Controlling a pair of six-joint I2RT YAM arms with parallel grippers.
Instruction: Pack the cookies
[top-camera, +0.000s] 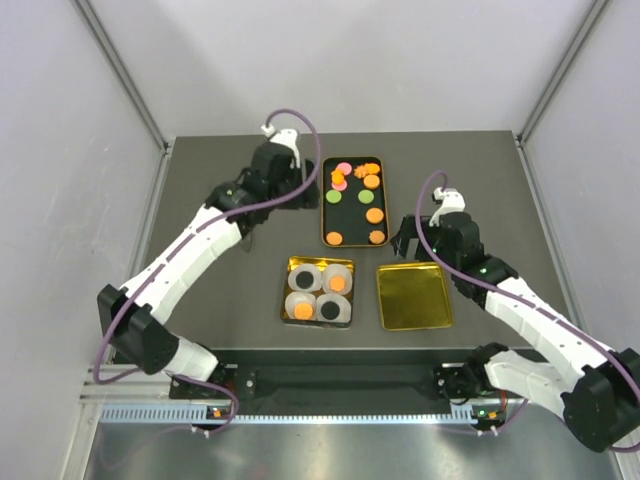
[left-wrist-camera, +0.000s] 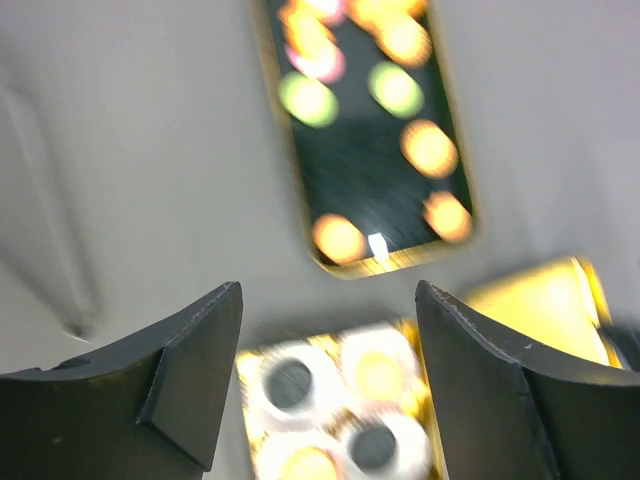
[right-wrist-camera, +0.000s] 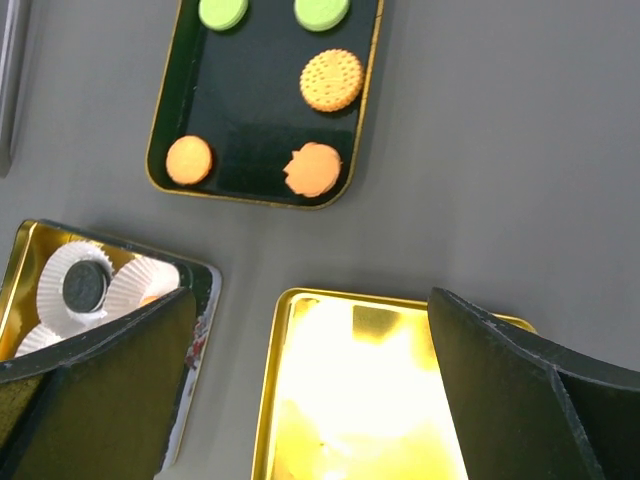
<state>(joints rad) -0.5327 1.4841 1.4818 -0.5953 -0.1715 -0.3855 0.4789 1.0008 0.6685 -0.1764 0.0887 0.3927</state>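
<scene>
Top external view first, from the arm bases outward: nearest sits a square gold tin (top-camera: 284, 292) holding 4 white pleated paper liners (top-camera: 295, 298), each already filled. We count 2 black sandwich cookies (top-camera: 308, 279) and 2 plain orange cookies (top-camera: 338, 283) in them. Just right of the tin and apart from it, a shallow gold lid (top-camera: 413, 296) lies with nothing in it.

Above the lid's far edge the right gripper (right-wrist-camera: 312, 300) hangs with its dark fingers spread wide and nothing between them. The left gripper (left-wrist-camera: 330, 300), further out, is open less wide and is bare. Its view is blurred, so we read no fine detail there.

Farthest is a long black tray with a gold rim (top-camera: 354, 215), where the loose cookies remain. At its near end the right wrist view shows a small smooth orange disc (right-wrist-camera: 189, 159), an orange disc with a ragged edge (right-wrist-camera: 313, 169), a dotted orange biscuit (right-wrist-camera: 331, 79) and 2 green discs (right-wrist-camera: 322, 10). More orange and pink ones cluster at the far end.

We judge these cookies light, stiff and brittle, lying flat and low on a smooth tray. We would pinch each across its rim with light pressure, since a hard squeeze could crack it. The well-separated near ones look easiest to reach.
</scene>
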